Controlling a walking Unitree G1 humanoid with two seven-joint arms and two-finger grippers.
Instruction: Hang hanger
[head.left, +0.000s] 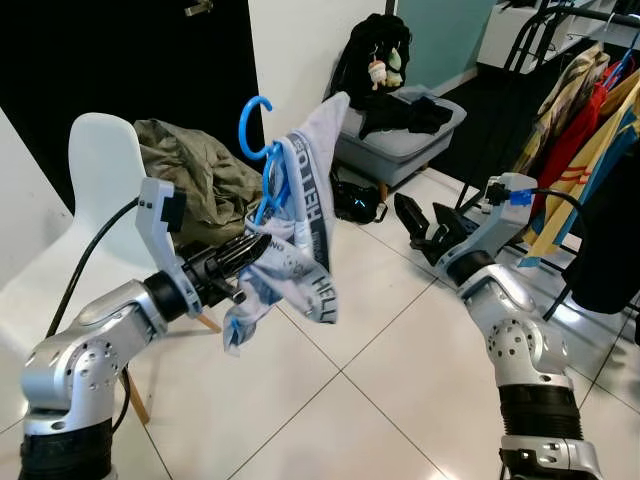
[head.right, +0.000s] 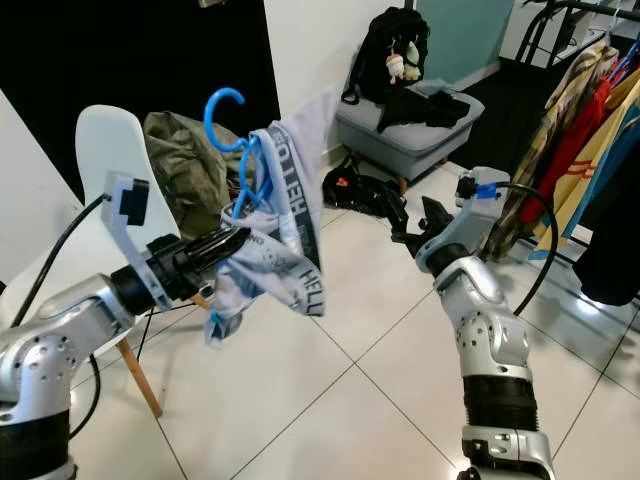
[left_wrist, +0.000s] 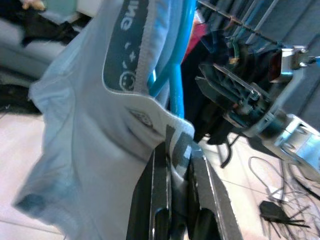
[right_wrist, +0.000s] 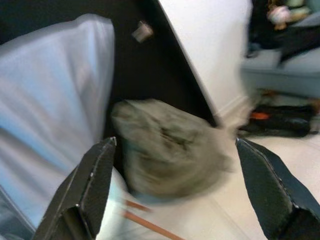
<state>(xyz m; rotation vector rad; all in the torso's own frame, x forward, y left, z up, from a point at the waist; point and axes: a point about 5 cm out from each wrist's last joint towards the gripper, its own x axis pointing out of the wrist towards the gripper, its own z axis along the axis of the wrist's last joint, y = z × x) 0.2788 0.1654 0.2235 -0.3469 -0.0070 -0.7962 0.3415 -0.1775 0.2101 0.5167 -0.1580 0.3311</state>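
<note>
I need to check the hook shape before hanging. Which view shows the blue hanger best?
The left eye view: the blue hanger shows its whole hook above the cloth. The right eye view shows it similarly; the left wrist view shows only a blue bar.

Bright, even indoor light; glare on the floor tiles — right wrist view motion-blurred.

Silver jointed arms (black cables trailing) end in long black fingers.
</note>
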